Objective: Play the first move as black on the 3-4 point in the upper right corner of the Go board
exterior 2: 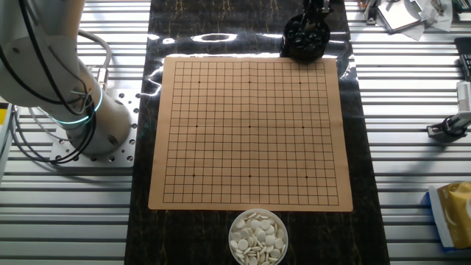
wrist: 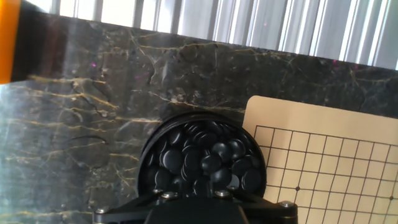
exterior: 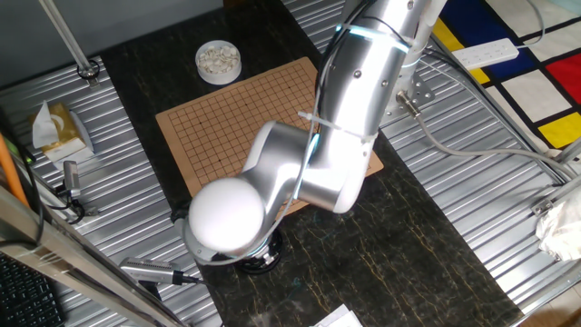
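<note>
The black stones (wrist: 202,158) fill a round black bowl (exterior 2: 305,40) that stands on the dark mat just off one corner of the tan Go board (exterior 2: 250,132). My gripper (exterior 2: 310,28) reaches down into this bowl. Only its dark mount (wrist: 193,210) shows in the hand view, along the bottom edge right over the stones, and the fingertips are hidden. The arm's elbow covers bowl and gripper in one fixed view. No stone lies on the grid. The 3-4 point is an unmarked crossing that I cannot pick out.
A white bowl of whitish stones (exterior 2: 257,237) stands off the board's opposite edge. The arm's base (exterior 2: 96,129) is bolted to the ribbed metal table beside the board. A tissue pack (exterior: 56,127) and tools (exterior 2: 449,126) lie near the table's sides.
</note>
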You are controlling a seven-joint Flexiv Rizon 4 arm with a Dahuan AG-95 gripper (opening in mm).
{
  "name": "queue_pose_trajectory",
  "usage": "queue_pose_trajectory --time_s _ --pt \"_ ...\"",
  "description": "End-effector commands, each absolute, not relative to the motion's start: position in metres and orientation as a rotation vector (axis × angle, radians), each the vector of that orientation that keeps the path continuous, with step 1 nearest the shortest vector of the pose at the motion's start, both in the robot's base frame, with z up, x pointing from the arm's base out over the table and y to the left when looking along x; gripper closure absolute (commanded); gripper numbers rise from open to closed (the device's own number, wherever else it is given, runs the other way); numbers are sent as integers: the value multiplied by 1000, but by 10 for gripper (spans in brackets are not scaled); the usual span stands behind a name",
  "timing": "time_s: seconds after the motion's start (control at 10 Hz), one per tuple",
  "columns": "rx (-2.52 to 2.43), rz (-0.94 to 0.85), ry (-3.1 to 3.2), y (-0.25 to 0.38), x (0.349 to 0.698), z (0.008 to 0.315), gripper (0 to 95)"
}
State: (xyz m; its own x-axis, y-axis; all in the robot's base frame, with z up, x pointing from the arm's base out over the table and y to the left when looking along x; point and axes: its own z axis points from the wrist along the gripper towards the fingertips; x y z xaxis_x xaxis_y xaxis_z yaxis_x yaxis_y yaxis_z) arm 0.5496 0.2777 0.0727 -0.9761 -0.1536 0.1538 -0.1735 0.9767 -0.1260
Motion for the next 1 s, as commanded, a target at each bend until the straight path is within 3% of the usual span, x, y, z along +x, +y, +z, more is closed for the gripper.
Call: queue_pose_trajectory --time_s 0.1,0.9,1.0 --pt "249 213 -2997 278 550 72 950" --pt "207 202 -3006 275 548 59 950" --pt "215 197 -3009 275 547 59 760"
